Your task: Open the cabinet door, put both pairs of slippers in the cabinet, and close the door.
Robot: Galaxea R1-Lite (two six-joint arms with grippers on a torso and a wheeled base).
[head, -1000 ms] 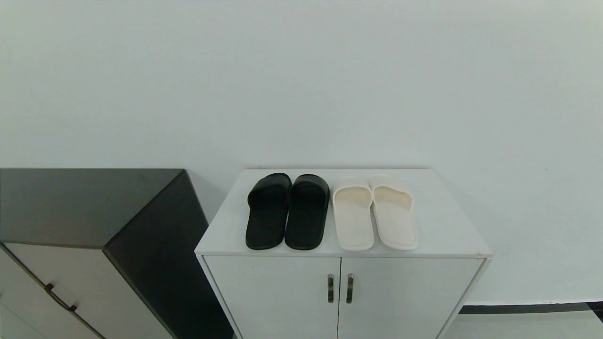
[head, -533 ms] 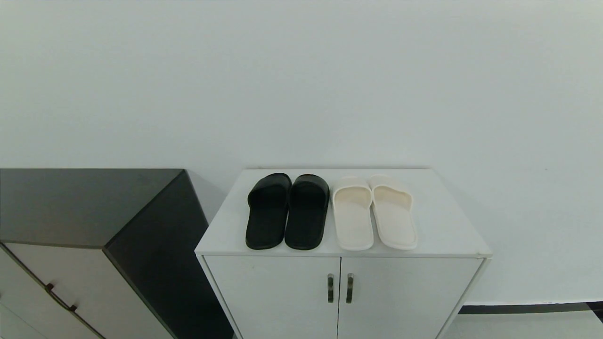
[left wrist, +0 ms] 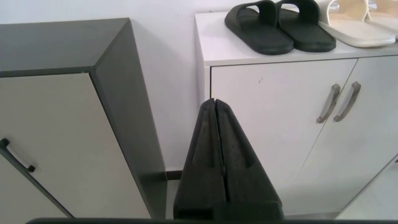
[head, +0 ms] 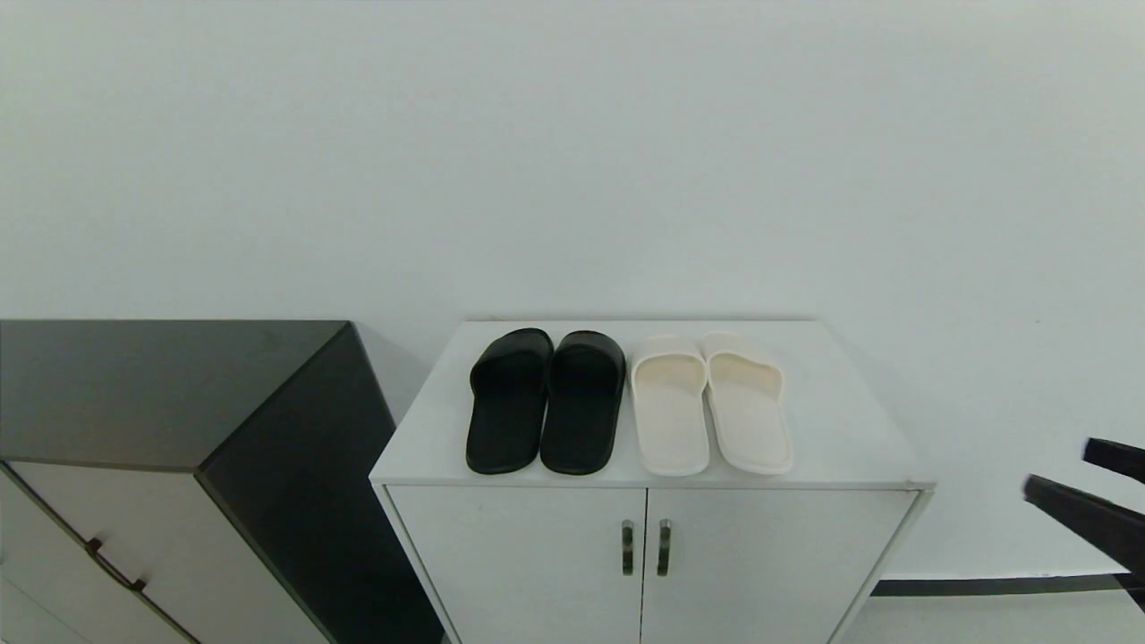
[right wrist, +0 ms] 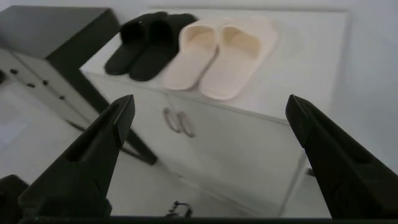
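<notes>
Dark cabinet (head: 179,394): stands just left of the white cabinet (head: 850,429); no part in the job, by my judgement.
Left claw (left wrist: 216,109): fingers pressed together, holding nothing. The arm is held low and level, aimed at the gap between the two cabinets, below the white top.
Black slippers (head: 544,402): pair side by side on the left half of the cabinet top, toes to the wall, awaiting stowage.
Doors: both shut. The two upright handles (head: 645,546) sit close together at the centre seam. Opening looks to be the step in hand.
Cream slippers (head: 711,404): pair just beside the black pair, on its right, laid the same way.
Right claw (head: 1055,465): fingers spread wide, empty. The arm is off the cabinet's right side at about top height, pointing inward. The wide spread probably readies it for a handle.
</notes>
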